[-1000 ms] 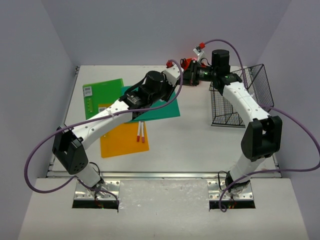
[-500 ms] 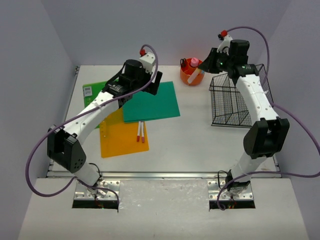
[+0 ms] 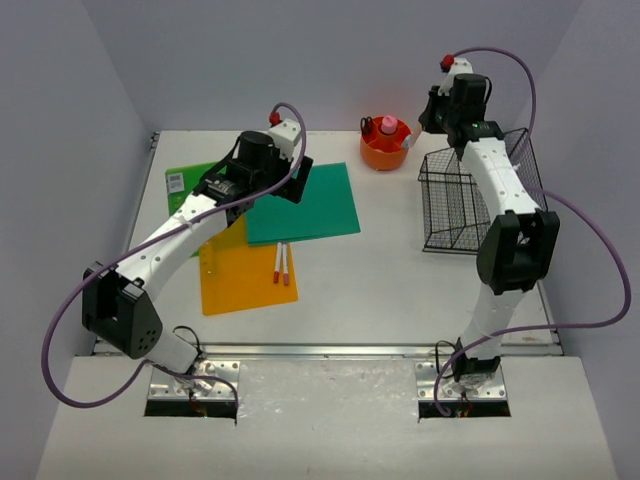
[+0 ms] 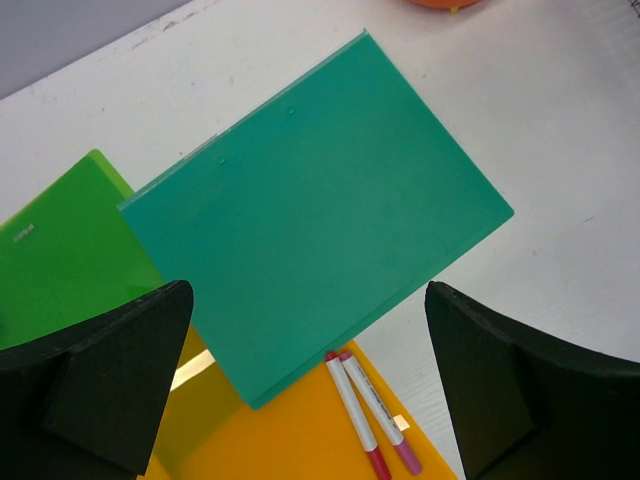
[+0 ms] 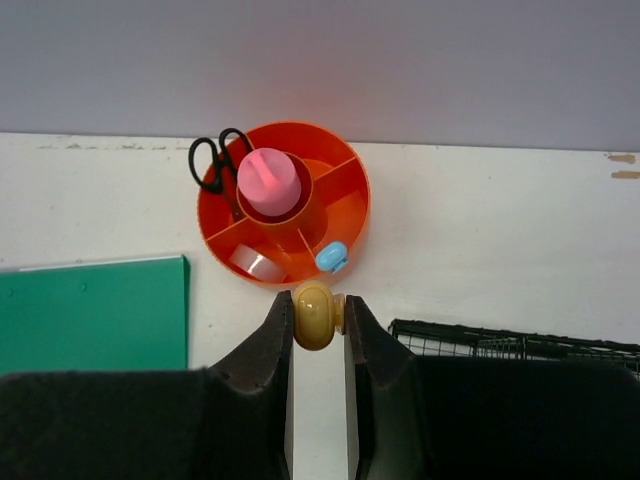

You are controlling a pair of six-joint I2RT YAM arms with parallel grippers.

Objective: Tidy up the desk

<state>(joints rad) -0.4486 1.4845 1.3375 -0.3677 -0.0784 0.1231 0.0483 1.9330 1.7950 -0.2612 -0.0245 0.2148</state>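
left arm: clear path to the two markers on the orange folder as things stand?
Likely yes. The left arm has its jaws open and empty over the teal folder, and the markers lie uncovered just past its near edge on the orange folder, with nothing over them.

Bright, even, diffuse light fills all three views, with only faint soft shadows on the white desk (image 3: 400,280). In the right wrist view the pink cap (image 5: 269,181) glows overexposed above centre; the left wrist's black fingers (image 4: 110,385) at the lower corners look slightly soft.
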